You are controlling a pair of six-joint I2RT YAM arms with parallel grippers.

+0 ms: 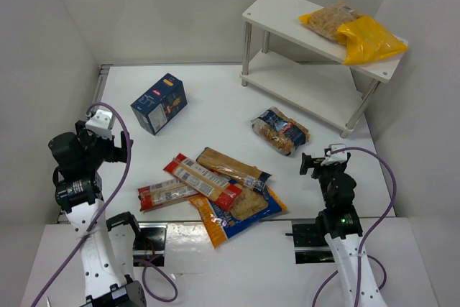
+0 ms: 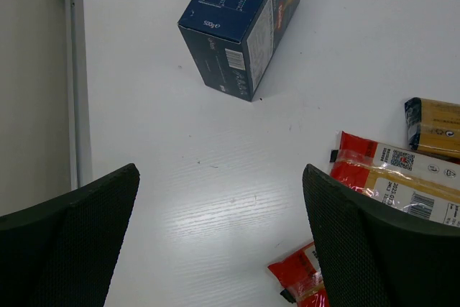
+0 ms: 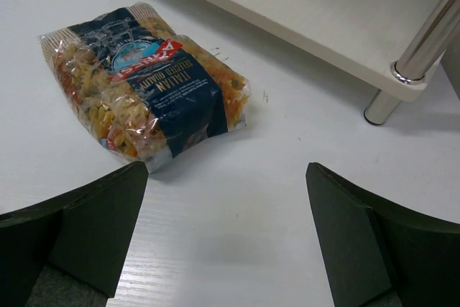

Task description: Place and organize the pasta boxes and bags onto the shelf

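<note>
The left gripper (image 2: 221,185) is hovering wide open, the blue box (image 2: 244,19) lying just ahead of it. The right gripper (image 3: 226,177) is hanging open too, a pasta bag (image 3: 144,80) ahead to its left and the shelf (image 3: 302,12) beyond. Reaching for that bag is looking like the next step.

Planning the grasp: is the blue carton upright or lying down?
Lying down: the blue carton rests lengthwise on the table, a long face up.

The dark blue carton (image 2: 241,26) reads "500g"; the clear pasta bag (image 3: 144,80) reads "ITALIAN".
</note>
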